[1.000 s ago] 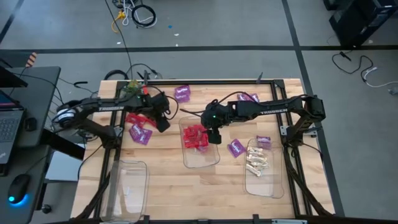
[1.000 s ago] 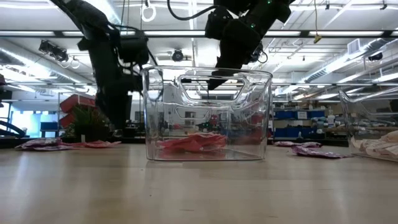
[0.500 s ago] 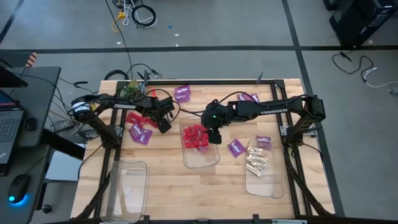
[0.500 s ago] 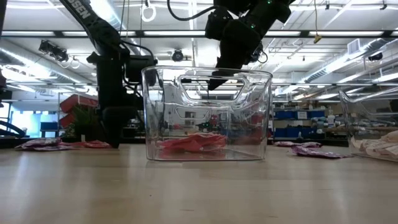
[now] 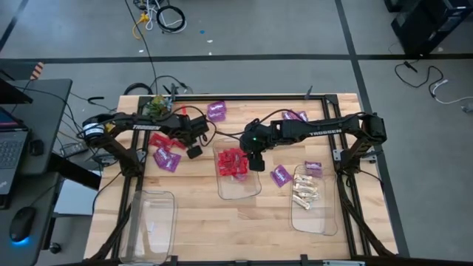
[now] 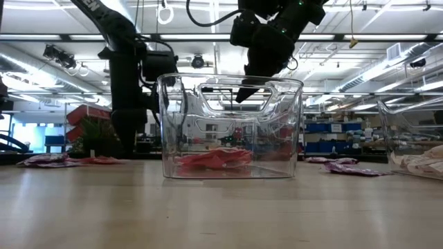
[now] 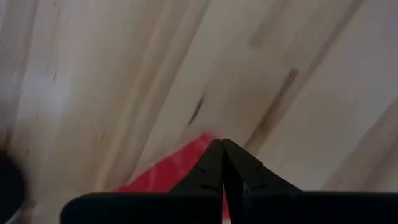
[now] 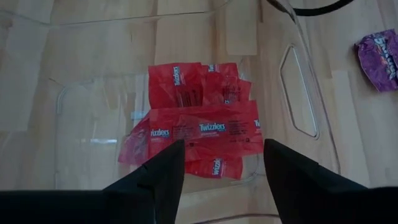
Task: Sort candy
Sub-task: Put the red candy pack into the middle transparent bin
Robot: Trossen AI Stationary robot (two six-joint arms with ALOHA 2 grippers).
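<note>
Left pincer (image 7: pixel 222 163) shut above a red packet (image 7: pixel 177 171).
Middle bin (image 5: pixel 238 193) lies between my arms; my right pincer (image 8: pixel 219 163), fingers spread, hovers over it.

Three clear bins (image 5: pixel 238 185) are sitting on the bench (image 5: pixel 207 214). Five purple packets (image 5: pixel 280 176) are showing loose. Red packets (image 5: pixel 233 163) and cream pieces (image 5: pixel 304 193) are piled too tightly to count.
</note>
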